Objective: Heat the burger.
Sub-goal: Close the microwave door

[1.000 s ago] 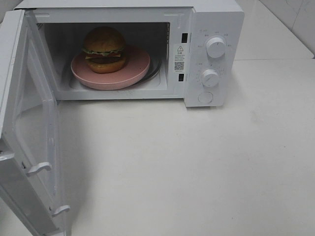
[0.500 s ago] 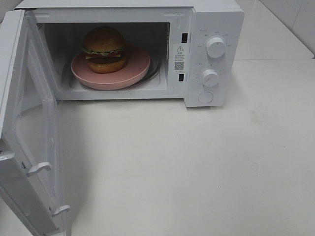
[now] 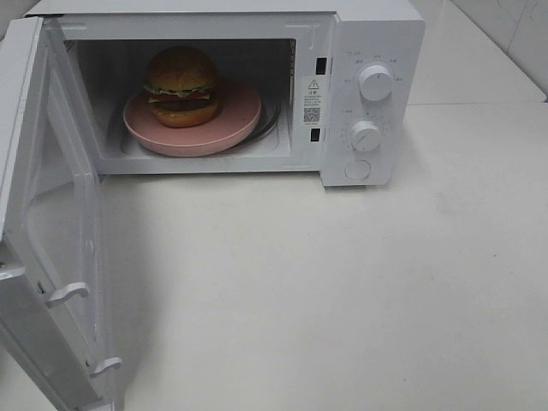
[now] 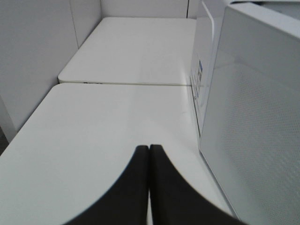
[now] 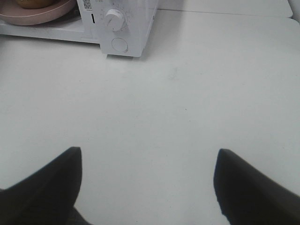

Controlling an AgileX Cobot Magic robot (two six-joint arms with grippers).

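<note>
The burger (image 3: 181,86) sits inside the microwave (image 3: 377,34), upright on a pink plate (image 3: 235,120), toward the left side of that plate and well within its rim. The edge of a glass tray (image 3: 274,127) shows just under the plate on the right. The microwave door (image 3: 51,214) stands swung wide open on its left hinge, with two white latch hooks (image 3: 67,294) jutting from its free edge. On the control panel to the right of the opening there is an upper knob (image 3: 376,82), a lower knob (image 3: 366,135) and a round button (image 3: 357,169) below them. The microwave stands on a pale surface (image 3: 342,291)

The left claw (image 4: 149,149) is closed, its two dark fingers pressed flat against each other with nothing between them. It hangs over the surface just beside the outer face of the open door, which fills one side of the left wrist view. The right claw (image 5: 148,151) is open wide and holds nothing, with bare surface showing between its two dark fingertips. It faces the front of the microwave from well apart, and the right wrist view catches the lower knob, the round button and part of the pink plate
</note>
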